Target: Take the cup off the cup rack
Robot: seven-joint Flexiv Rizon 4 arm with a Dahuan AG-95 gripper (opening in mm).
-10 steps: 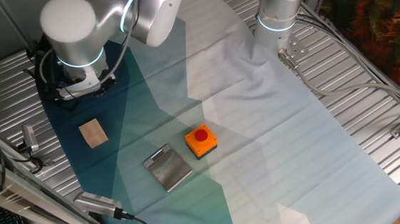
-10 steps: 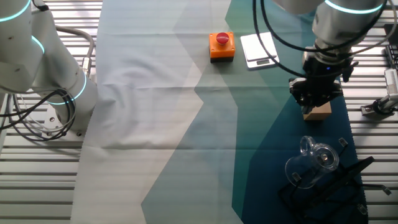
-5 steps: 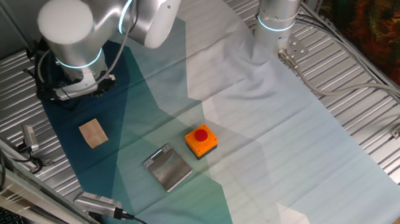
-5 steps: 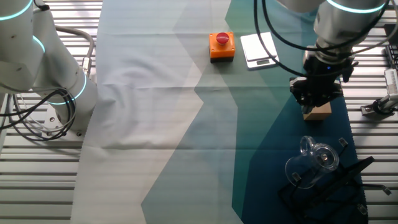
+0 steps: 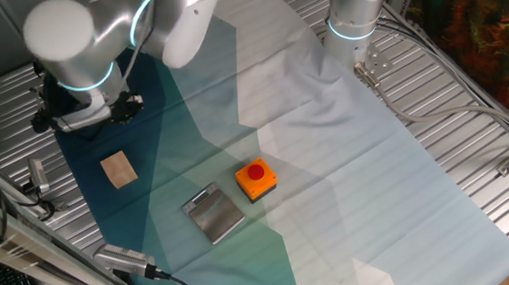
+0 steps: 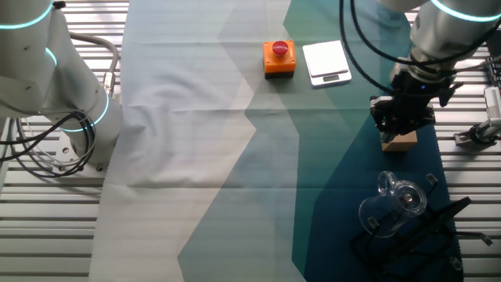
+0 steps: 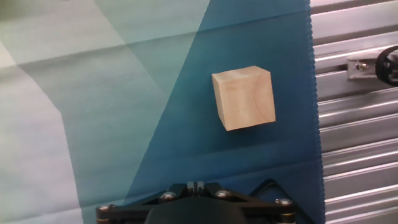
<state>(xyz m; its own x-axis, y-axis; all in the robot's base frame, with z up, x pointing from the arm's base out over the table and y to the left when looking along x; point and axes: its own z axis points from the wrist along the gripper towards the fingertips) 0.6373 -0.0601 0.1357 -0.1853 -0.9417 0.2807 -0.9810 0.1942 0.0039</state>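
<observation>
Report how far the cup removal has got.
Nothing looks done yet: the cup sits on the cup rack. In hand: the tool hangs beside the wooden block, holding nothing; its fingers are visible. Left: reach the cup, grip it and lift it off the rack.

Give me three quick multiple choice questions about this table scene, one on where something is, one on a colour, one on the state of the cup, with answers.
1. What lies beside the tool in the hand view?
A. wooden block
B. orange box
C. grey metal plate

2. What colour is the button on the orange box?
A. green
B. red
C. blue

3. The cup is:
A. held by the tool
B. on the cup rack
C. on the grey metal plate

Answers:
1 A, the wooden block is beside the tool in that view.
2 B, the orange box has a red button.
3 B, the cup sits on the cup rack, apart from the tool.
</observation>
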